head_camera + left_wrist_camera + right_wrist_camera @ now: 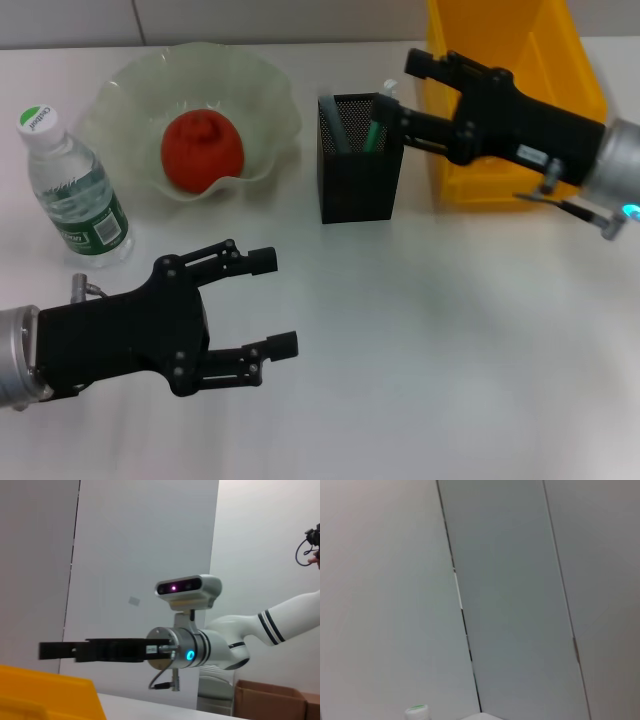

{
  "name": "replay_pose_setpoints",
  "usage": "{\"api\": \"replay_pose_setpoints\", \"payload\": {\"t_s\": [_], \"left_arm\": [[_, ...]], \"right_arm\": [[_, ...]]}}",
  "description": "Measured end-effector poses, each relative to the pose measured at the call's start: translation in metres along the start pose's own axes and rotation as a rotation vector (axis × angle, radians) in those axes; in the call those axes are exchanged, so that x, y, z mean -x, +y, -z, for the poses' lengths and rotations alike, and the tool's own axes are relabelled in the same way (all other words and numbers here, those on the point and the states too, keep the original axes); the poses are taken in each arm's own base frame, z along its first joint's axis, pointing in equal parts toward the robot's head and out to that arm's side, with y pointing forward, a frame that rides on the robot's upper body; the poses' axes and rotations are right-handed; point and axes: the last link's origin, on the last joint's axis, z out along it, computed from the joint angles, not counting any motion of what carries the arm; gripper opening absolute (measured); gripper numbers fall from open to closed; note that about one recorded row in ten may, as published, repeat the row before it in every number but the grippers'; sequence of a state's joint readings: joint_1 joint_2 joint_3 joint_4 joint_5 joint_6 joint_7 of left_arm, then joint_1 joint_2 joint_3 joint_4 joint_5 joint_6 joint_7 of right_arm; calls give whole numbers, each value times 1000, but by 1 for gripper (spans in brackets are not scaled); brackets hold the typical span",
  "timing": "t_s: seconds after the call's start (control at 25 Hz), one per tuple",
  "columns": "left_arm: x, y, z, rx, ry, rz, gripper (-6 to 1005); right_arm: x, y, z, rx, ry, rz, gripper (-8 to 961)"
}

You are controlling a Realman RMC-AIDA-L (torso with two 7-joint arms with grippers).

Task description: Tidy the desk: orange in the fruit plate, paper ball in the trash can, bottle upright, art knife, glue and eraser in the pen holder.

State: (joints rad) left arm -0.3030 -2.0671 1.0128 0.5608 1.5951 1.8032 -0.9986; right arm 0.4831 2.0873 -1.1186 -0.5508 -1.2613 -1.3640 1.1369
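Observation:
The orange (pixel 203 150) lies in the pale green fruit plate (pixel 270 90). The bottle (pixel 75 190) stands upright at the left, and its cap shows in the right wrist view (pixel 416 711). The black mesh pen holder (pixel 360 185) holds a dark art knife (pixel 335 125) and a green glue stick (pixel 372 135). My right gripper (pixel 400 88) is open just above the holder's far right rim. A small white thing (pixel 390 87) shows beside its fingers; I cannot tell what it is. My left gripper (pixel 275 300) is open and empty near the front left. No paper ball is in view.
The yellow trash can (pixel 510 100) stands to the right of the pen holder, under my right arm; its rim shows in the left wrist view (pixel 45 690). The left wrist view also shows the right arm's gripper (pixel 90 650) farther off.

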Motion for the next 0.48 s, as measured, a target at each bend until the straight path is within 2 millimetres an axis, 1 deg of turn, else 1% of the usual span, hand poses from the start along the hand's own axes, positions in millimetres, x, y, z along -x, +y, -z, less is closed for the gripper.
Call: {"api": "replay_pose_setpoints", "payload": {"t_s": [0.08, 0.12, 0.16, 0.2, 0.24, 0.28, 0.32, 0.36, 0.48], "left_arm": [[0, -1, 2, -9, 2, 0, 832], [-1, -1, 3, -18, 3, 1, 832], [-1, -1, 3, -18, 3, 1, 832], [-1, -4, 7, -47, 8, 3, 832], [-2, -5, 9, -59, 11, 3, 832], [-2, -6, 11, -71, 14, 3, 832], [-3, -8, 15, -91, 18, 5, 832], [-3, -8, 15, -91, 18, 5, 832], [-4, -9, 22, -77, -7, 8, 832]], "right_arm": [[-2, 5, 8, 16, -7, 6, 823], [-6, 12, 16, 43, -10, 23, 822], [-8, 16, 19, 60, -11, 34, 820], [-10, 21, 22, 79, -12, 43, 819], [-10, 21, 22, 79, -12, 43, 817], [-13, 25, 25, 98, -10, 50, 816], [-16, 34, 29, 149, -6, 54, 816], [-16, 34, 29, 149, -6, 54, 816], [-20, 45, 33, 212, 3, 47, 816]]}}
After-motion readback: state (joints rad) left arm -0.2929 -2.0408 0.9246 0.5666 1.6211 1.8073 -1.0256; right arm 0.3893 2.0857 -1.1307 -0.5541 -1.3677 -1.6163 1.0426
